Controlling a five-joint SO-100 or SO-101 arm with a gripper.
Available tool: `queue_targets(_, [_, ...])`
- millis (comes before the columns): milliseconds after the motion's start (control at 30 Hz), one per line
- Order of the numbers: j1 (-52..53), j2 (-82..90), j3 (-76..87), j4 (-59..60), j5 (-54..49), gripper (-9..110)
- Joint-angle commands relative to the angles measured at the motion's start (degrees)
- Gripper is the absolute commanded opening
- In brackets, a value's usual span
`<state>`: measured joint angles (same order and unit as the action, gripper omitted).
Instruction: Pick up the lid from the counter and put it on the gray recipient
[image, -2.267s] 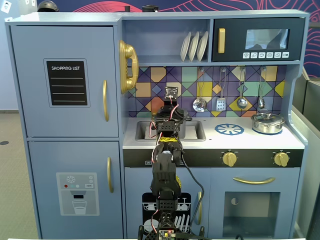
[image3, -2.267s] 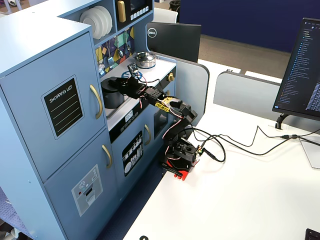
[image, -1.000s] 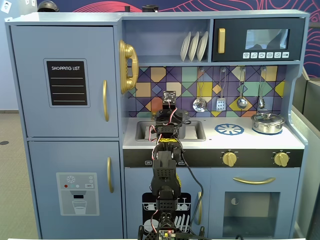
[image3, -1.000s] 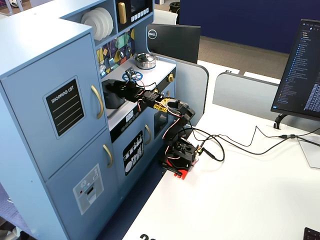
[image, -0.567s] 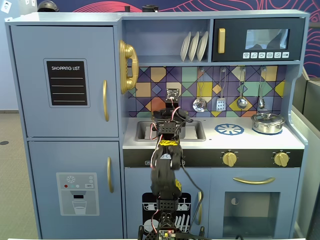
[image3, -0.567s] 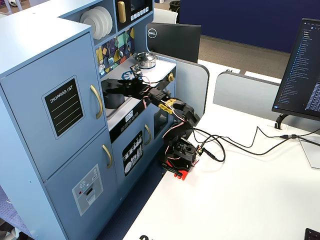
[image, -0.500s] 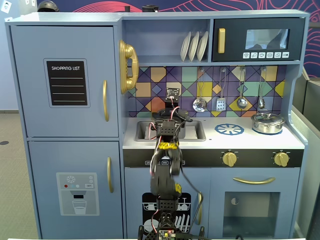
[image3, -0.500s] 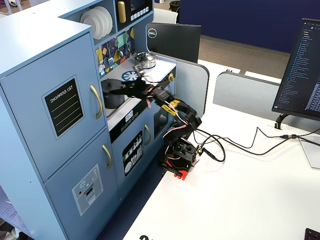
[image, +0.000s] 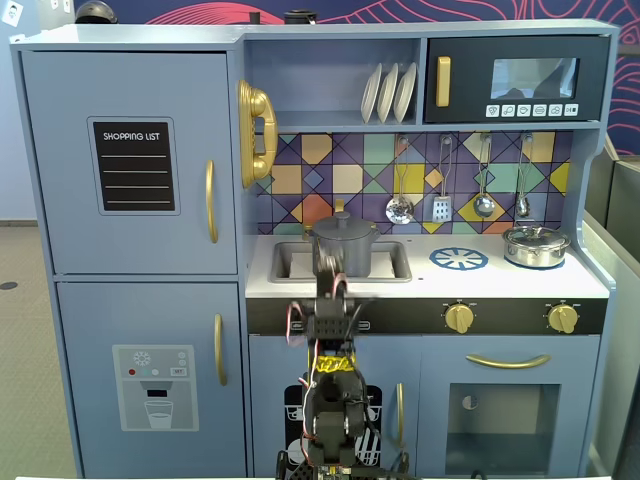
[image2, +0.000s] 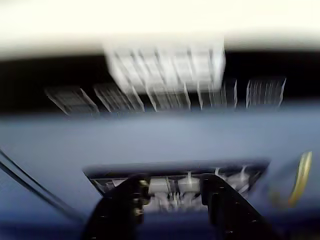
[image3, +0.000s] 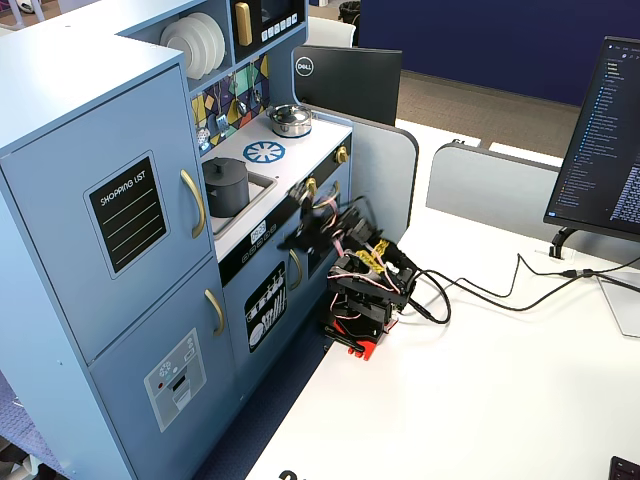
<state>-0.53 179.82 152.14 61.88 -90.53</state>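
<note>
Matte dark-gray disc lid (image: 343, 219) is already capping the dark-gray cylindrical pot (image: 345, 250) in the sink, far-left counter. Black two-finger gripper (image2: 175, 197) is hanging near the cabinet front, empty; fingers apart.

In a fixed view, the gray recipient (image: 344, 245) sits in the sink (image: 290, 262), left of the steel pot (image: 535, 246).

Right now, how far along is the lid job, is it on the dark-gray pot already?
The matte dark-gray lid with its small knob already sits on the matte dark-gray cylindrical pot in the sink, so placement looks done. Nothing is in hand: the two-finger gripper appears empty, though the wrist view is blurred. Only parking the arm seems left.
</note>
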Motion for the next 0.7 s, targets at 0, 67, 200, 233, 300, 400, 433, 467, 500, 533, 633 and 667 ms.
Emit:
queue_targets(0, [1.3,1.8,15.0,-11.4,-0.2,0])
queue_targets(67, [1.1,2.3,19.8,-11.7,0.3,0])
queue_targets(200, [-2.9,0.4,19.8,1.1,5.8,0])
queue_targets(233, [-3.5,1.4,19.8,6.3,5.3,0])
queue_targets(300, [-3.7,2.2,19.8,16.3,5.3,0])
queue_targets(400, [-1.2,2.3,19.9,25.4,6.2,0])
queue_targets(433, [0.1,2.3,19.9,25.1,7.9,0])
queue_targets(467, [1.2,2.3,19.9,25.1,7.6,0])
queue_targets(500, [1.5,2.3,19.9,25.3,6.9,0])
queue_targets(533, [1.5,2.3,19.9,25.4,6.2,1])
queue_targets(633, [1.7,2.3,19.9,25.8,3.9,2])
queue_targets(667, [1.7,2.3,19.9,25.8,4.0,2])
